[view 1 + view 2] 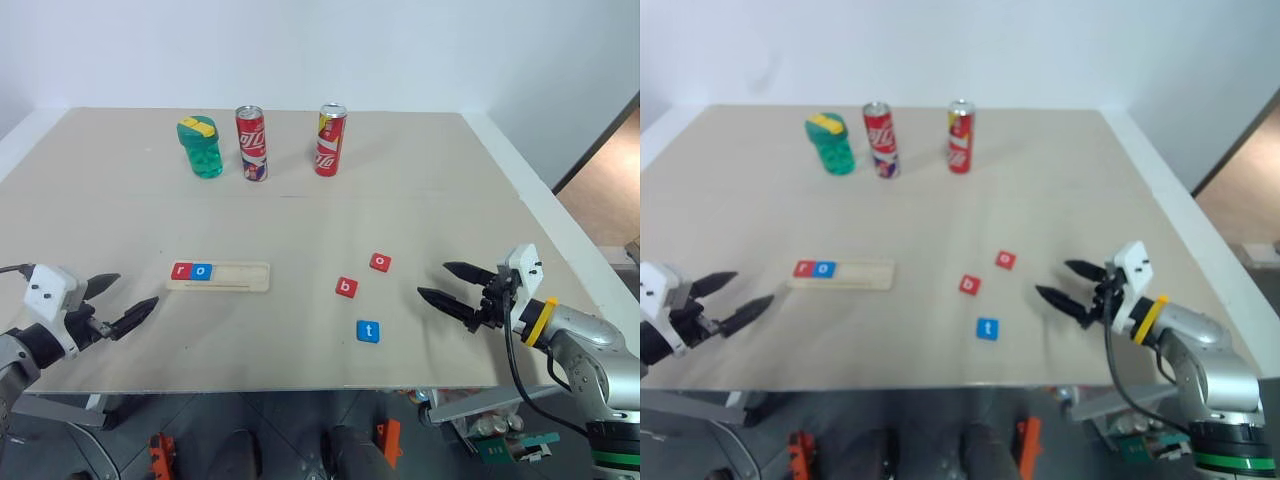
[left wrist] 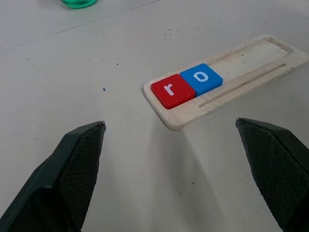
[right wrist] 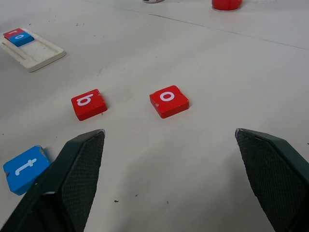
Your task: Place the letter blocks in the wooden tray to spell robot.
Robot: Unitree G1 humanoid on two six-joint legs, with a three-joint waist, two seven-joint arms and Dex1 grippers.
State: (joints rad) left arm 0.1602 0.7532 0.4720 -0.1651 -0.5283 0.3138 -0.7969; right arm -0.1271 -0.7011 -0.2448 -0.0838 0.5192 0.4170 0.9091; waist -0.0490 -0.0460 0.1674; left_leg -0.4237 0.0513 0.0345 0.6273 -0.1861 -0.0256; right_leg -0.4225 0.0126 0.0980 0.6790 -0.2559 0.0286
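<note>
The wooden tray (image 1: 240, 277) lies on the table left of centre, with a red r block (image 1: 181, 270) and a blue o block (image 1: 202, 270) at its left end. To its right a red b block (image 1: 346, 287), a red o block (image 1: 380, 262) and a blue t block (image 1: 368, 331) lie loose on the table. My left gripper (image 1: 128, 300) is open with nothing in it, a short way left of the tray. On the right, my right gripper (image 1: 443, 283) also stands open and empty, a little right of the loose blocks.
At the far side of the table stand a green container with a yellow lid (image 1: 200, 146) and two red cans (image 1: 251, 143) (image 1: 330, 139). The table's front edge (image 1: 300, 388) runs just below the grippers. The right edge (image 1: 540, 200) is close to the right arm.
</note>
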